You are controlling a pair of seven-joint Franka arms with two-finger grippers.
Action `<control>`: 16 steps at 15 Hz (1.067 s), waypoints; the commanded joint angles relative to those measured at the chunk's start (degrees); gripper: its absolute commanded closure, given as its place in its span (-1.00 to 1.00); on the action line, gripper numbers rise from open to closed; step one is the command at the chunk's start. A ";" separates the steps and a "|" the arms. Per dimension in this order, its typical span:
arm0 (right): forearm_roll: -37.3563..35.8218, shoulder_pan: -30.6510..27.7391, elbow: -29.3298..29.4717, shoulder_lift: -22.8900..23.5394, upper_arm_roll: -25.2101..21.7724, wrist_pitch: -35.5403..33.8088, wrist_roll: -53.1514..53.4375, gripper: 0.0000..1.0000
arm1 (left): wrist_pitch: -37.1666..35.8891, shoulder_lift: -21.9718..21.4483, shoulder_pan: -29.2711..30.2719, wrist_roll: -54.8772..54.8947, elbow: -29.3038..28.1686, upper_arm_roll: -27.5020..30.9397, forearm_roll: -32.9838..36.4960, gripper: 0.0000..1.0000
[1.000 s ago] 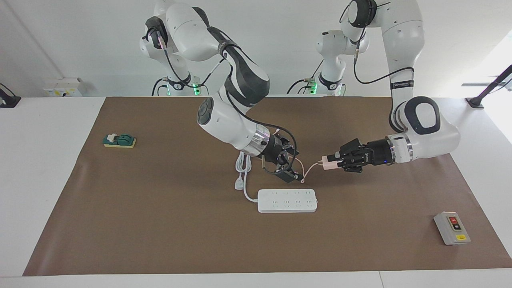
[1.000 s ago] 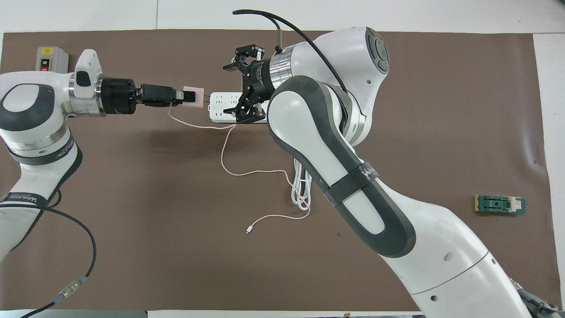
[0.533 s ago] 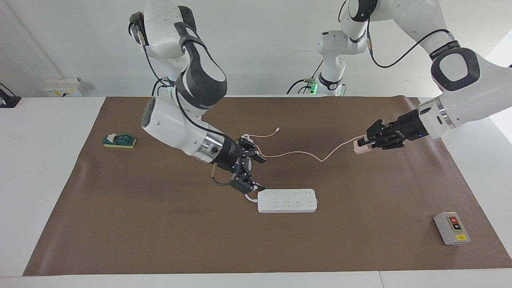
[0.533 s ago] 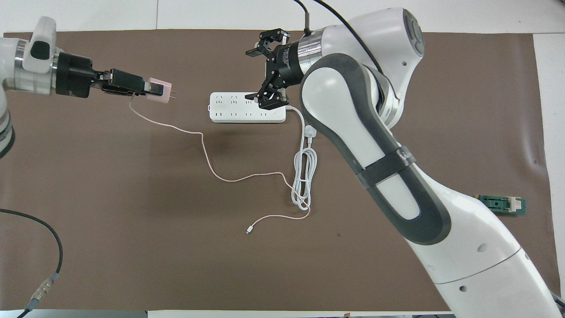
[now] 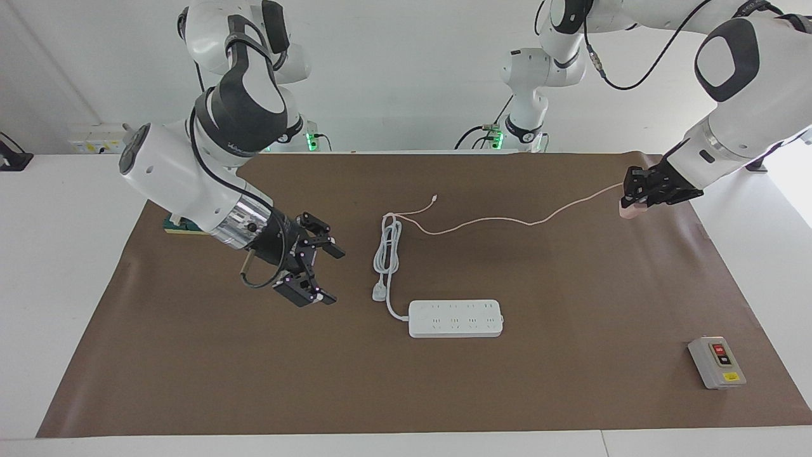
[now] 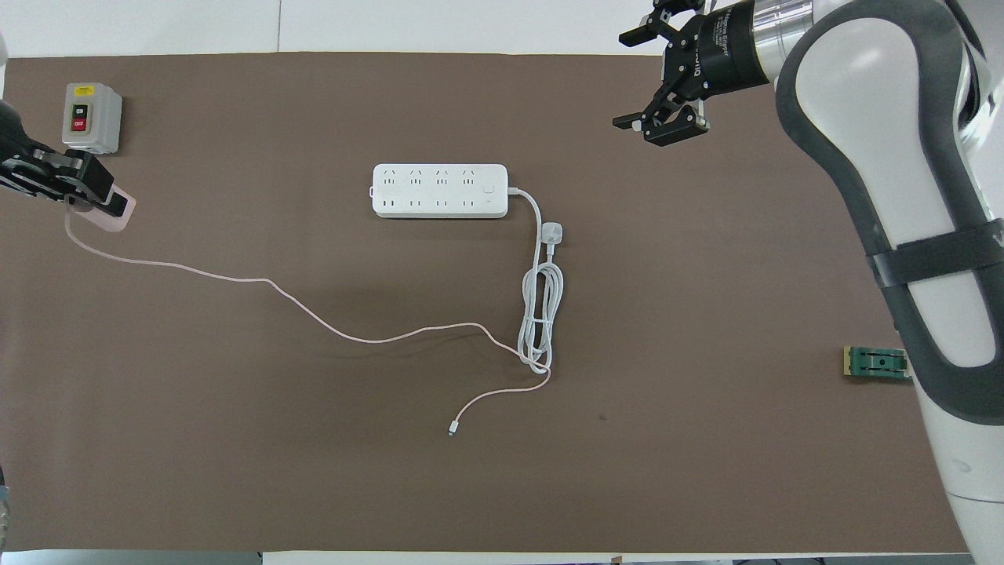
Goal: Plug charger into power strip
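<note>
We see the charger (image 5: 630, 211) gripped in the left tool (image 5: 636, 202) at the frame's upper right, now carried away from the power strip (image 5: 455, 318) at centre. The right tool (image 5: 315, 271), open, has withdrawn toward the left, leaving the sockets unobstructed.

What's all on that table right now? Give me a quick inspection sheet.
Surface: brown mat.
Job's things: charger held in the air; power strip flat, nothing plugged in.
Clutter: grey switch box; green block.
Grippers: left gripper shut on charger; right gripper open, holding nothing.
Cables: pink cable trails across mat; white cord bundled.
Surroundings: white wall.
</note>
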 commanded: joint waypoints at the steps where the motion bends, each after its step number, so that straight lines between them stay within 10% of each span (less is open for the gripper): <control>1: -3.49 -2.61 -2.54 -2.64 0.64 -4.06 -7.24 -1.00 | 0.12 0.52 -1.45 2.22 1.60 0.17 1.88 1.00; 16: -30.02 -12.29 -21.25 -21.44 0.73 -12.52 -78.68 -1.00 | 2.05 -0.10 -3.74 -12.44 1.69 1.13 8.91 1.00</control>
